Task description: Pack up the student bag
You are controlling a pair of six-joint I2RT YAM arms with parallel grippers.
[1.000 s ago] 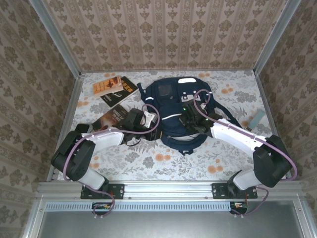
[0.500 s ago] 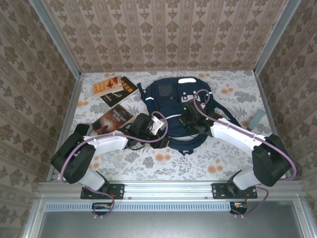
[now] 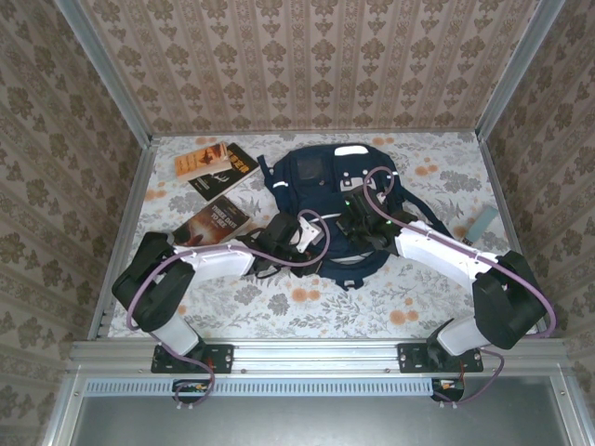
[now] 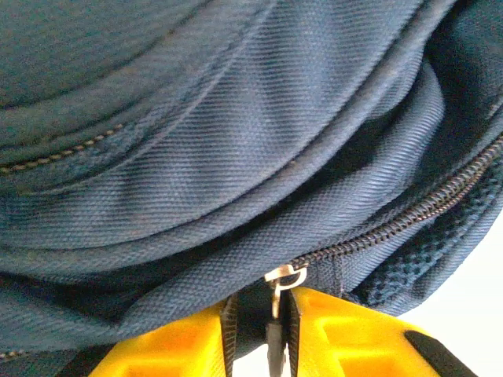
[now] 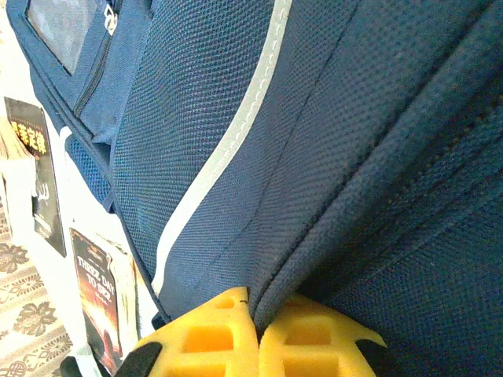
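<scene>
The navy student bag [image 3: 321,186] lies flat in the middle of the table, its white stripe [image 5: 200,181] showing in the right wrist view. My left gripper [image 3: 316,245] is at the bag's near left edge. Its yellow fingers [image 4: 354,338] stand narrowly apart around the metal zipper pull [image 4: 277,297]. The pull rests against the right pad, and a slit of light remains on its left. My right gripper [image 3: 359,230] sits on top of the bag. It is shut [image 5: 258,314] on a raised fold of the navy fabric [image 5: 338,236].
Three books lie left of the bag: an orange one [image 3: 199,160], a black one [image 3: 228,173], and a dark one [image 3: 212,221] nearest my left arm. A pale blue-grey item [image 3: 482,223] lies by the right wall. Dark straps [image 3: 423,218] trail off the bag's right side.
My left arm has swung right, from beside the dark book to the bag's near left edge. Its jaws have narrowed round the zipper pull. The right gripper has held still.
</scene>
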